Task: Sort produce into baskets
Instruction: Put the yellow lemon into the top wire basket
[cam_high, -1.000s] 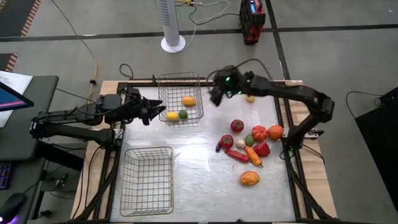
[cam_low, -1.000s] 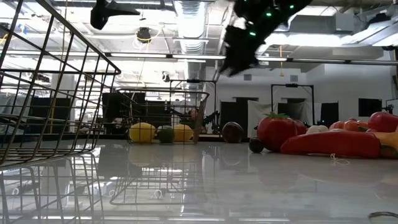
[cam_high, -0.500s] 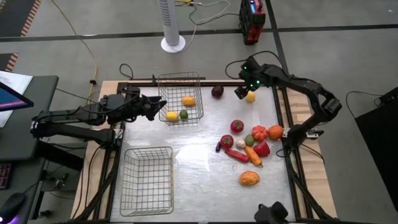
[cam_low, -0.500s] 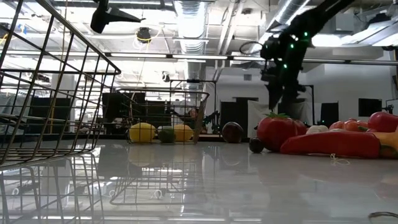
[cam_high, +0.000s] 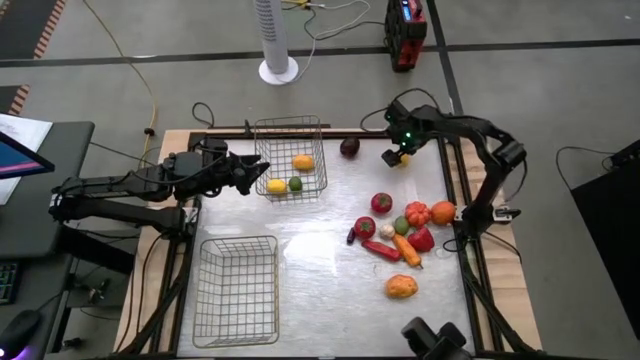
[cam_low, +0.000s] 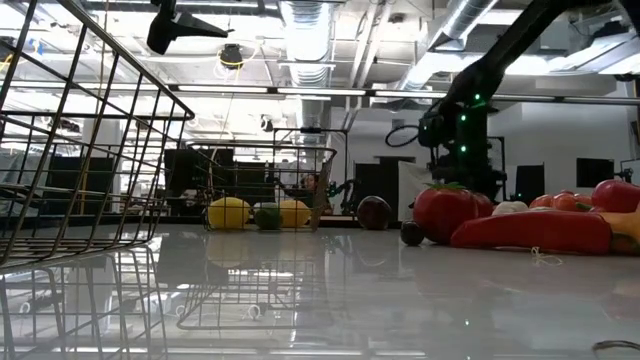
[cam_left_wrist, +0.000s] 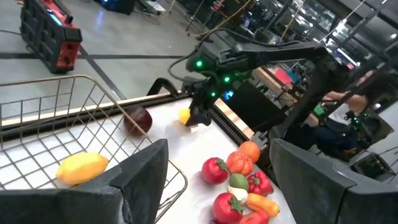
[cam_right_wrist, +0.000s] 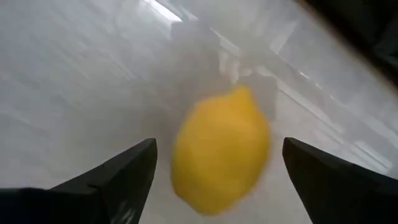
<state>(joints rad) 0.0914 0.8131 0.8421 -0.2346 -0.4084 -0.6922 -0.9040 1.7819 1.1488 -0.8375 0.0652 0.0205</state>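
A yellow lemon (cam_right_wrist: 221, 149) lies on the white table near its far right corner (cam_high: 404, 156). My right gripper (cam_right_wrist: 219, 146) points down over it, open, one finger on each side and clear of it (cam_high: 393, 155). My left gripper (cam_left_wrist: 219, 144) hangs open in the air beside the far basket's left side (cam_high: 262, 178). The far wire basket (cam_high: 290, 128) holds two yellow pieces and a green one. The near basket (cam_high: 238, 290) has nothing in it. A dark maroon fruit (cam_high: 349, 147) rests beside the far basket.
A cluster of produce lies at the right: a tomato (cam_high: 381, 202), orange and red pieces, a carrot, a red pepper (cam_high: 380, 250) and an orange fruit (cam_high: 401, 287). Bare tabletop stretches between the baskets and this cluster. The table's frame rail (cam_high: 455, 170) runs close behind the lemon.
My right gripper has swung from beside the far basket toward the table's right edge, sunk toward the table and tipped to point down, ending over the lemon. The maroon fruit, hidden under it before, shows now.
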